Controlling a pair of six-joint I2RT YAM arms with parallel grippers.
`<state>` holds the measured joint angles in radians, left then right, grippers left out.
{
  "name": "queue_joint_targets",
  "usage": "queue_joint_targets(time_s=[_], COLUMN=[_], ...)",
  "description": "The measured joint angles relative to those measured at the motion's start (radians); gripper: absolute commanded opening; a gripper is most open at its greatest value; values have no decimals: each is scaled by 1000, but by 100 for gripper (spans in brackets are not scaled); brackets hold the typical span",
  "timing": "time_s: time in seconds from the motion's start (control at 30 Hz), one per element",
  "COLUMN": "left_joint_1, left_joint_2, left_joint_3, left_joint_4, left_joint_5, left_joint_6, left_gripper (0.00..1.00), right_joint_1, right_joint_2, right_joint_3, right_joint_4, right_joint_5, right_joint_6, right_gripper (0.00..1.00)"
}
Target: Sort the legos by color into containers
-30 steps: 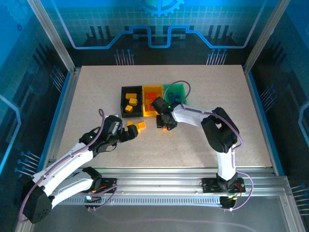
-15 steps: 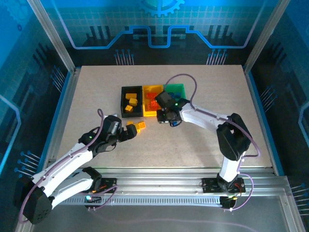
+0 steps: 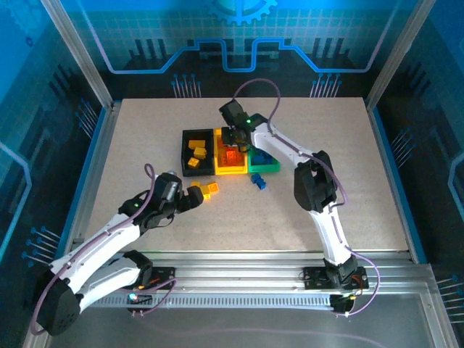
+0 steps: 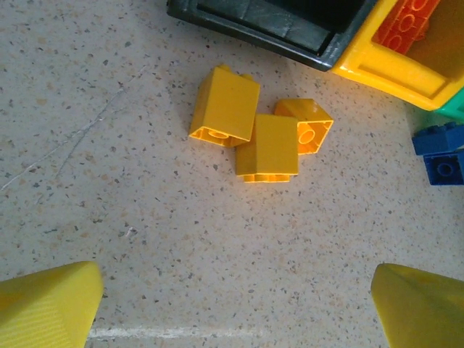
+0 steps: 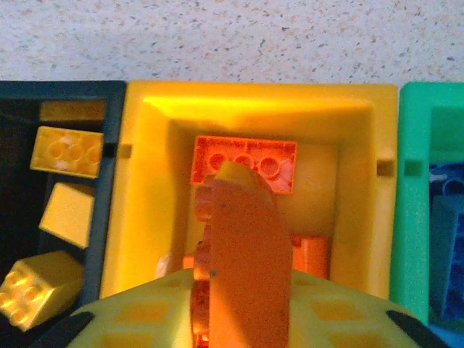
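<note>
the right pincer (image 5: 232, 217) hangs over the yellow bin (image 5: 145, 181), because this bin takes the orange pieces: a flat orange brick (image 5: 245, 163) lies on its floor just ahead of the fingertips. the fingers stand close together, and between them sits what looks like a held brick (image 5: 205, 201), also orange, its studs showing on the left side. i judge it is clamped there so that it can be dropped straight down inside the walls. to the left of this pincer is the black bin (image 5: 72, 90) with yellow pieces in it. to the right is the green bin (image 5: 413, 217), with something blue inside.

the left pincer (image 4: 235, 304) is released, its two tips spread wide above the table (image 4: 145, 225). three yellow bricks (image 4: 254, 134) lie ahead of it and between the lines of its fingers, touching each other in a small heap. the wide opening is probably kept so that it can come down around one of them. since they touch, an outer one looks the easier choice. further ahead is the corner of the black bin, where they belong. two blue bricks (image 4: 438, 152) wait far to the right of this pincer, near the green bin
</note>
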<state>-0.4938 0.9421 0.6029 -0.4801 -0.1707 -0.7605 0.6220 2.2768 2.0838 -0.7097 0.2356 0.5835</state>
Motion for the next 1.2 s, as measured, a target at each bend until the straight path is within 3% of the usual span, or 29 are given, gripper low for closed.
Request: queue_joint_targets(time_s=[0.07, 0.17, 0.27, 0.4, 0.73, 1.07, 1.13, 1.2], left_joint_1=[13, 38, 65, 101, 147, 161, 161, 162], left_joint_2=[19, 58, 109, 202, 460, 562, 556, 541], left_joint_3=[0, 0, 0, 0, 14, 63, 63, 56], left_joint_4=[15, 55, 109, 193, 403, 448, 443, 428], left_joint_5=[3, 11, 23, 42, 70, 43, 34, 20], left_joint_6=[0, -1, 0, -1, 20, 42, 47, 49], left_gripper=[95, 89, 78, 71, 74, 47, 45, 49], right_joint_1=[-3, -3, -2, 3, 23, 23, 23, 23], right_joint_2=[29, 35, 10, -110, -481, -579, -591, -601], right_joint_3=[40, 66, 47, -117, -528, -711, -724, -731], right_joint_4=[-17, -28, -12, 36, 190, 242, 245, 249], right_joint_5=[-1, -5, -8, -22, -68, -82, -82, -81], right_joint_6=[-3, -9, -10, -9, 1, 26, 26, 29], right_gripper=[59, 64, 64, 64, 64, 64, 64, 64])
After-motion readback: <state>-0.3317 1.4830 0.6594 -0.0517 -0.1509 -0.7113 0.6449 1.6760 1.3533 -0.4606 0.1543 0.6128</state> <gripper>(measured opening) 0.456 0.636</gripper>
